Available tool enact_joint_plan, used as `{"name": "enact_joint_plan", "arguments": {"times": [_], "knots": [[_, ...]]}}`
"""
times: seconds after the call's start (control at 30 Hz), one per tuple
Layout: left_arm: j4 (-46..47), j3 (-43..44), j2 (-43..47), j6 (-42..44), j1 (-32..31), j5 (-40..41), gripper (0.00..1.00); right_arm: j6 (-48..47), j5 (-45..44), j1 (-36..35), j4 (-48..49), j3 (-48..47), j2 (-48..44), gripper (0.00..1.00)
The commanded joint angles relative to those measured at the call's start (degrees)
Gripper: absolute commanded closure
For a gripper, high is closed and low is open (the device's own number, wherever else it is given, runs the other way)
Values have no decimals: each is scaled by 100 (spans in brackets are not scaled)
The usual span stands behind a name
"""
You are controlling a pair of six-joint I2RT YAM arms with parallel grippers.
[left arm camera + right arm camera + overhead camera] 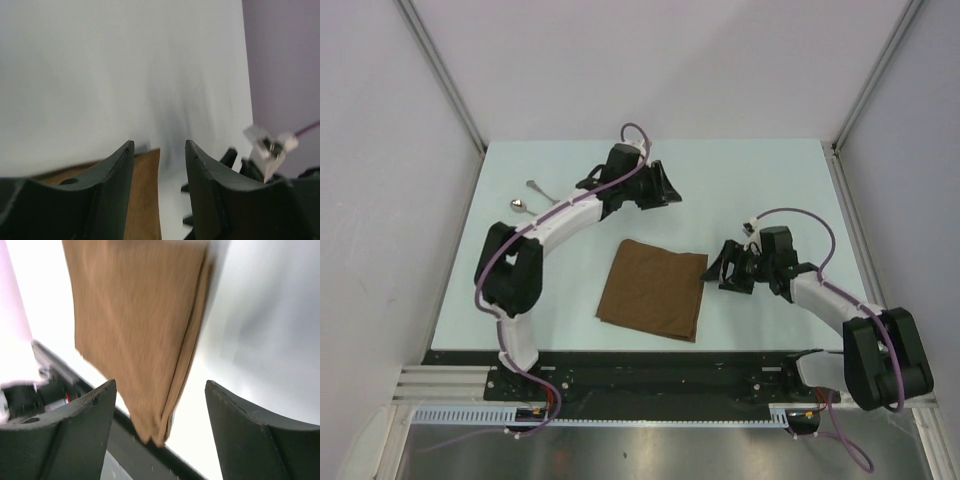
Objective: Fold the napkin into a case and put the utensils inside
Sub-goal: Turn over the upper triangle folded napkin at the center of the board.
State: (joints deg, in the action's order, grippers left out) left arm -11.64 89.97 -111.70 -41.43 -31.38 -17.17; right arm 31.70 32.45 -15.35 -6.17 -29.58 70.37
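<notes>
The brown napkin [652, 290] lies flat in the middle of the table, folded with doubled layers along one edge [140, 330]. My left gripper [665, 190] hovers open just beyond the napkin's far edge, and a strip of the cloth [145, 200] shows between its fingers, which hold nothing. My right gripper [718, 270] stands open right beside the napkin's right edge and is also empty, with the cloth's corner between its fingers [160, 390]. The fork [536, 186] and spoon [520, 204] lie at the far left, partly behind the left arm.
The table [760, 190] is pale, with grey walls on three sides. A black rail [650, 365] runs along the near edge, close to the napkin's near corner. The right arm's wrist and cable [270, 147] show in the left wrist view.
</notes>
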Motion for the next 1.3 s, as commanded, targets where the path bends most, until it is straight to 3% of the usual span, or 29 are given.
{"name": "enact_joint_plan", "arguments": {"times": [0.0,0.23,0.5,0.6,0.67,0.83,1.27], "knots": [[48,-1007,824,319,-79,-419,51,29,-424,269,63,-714,652,24],[417,-2098,1344,390,-422,-533,60,-427,-186,340,494,-1515,2032,44],[470,-2010,1063,215,-475,-621,65,-516,60,437,933,-1612,2648,46],[505,-1817,774,109,-475,-674,66,-472,297,428,1180,-1691,2946,58],[400,-1607,492,-5,-422,-647,69,-507,306,428,1189,-1796,3044,72],[705,-1632,193,-523,-106,-499,73,-717,79,481,1005,-1980,3228,88],[453,-1966,-247,-437,711,396,81,-1087,-247,577,732,-2455,3650,94]]}}
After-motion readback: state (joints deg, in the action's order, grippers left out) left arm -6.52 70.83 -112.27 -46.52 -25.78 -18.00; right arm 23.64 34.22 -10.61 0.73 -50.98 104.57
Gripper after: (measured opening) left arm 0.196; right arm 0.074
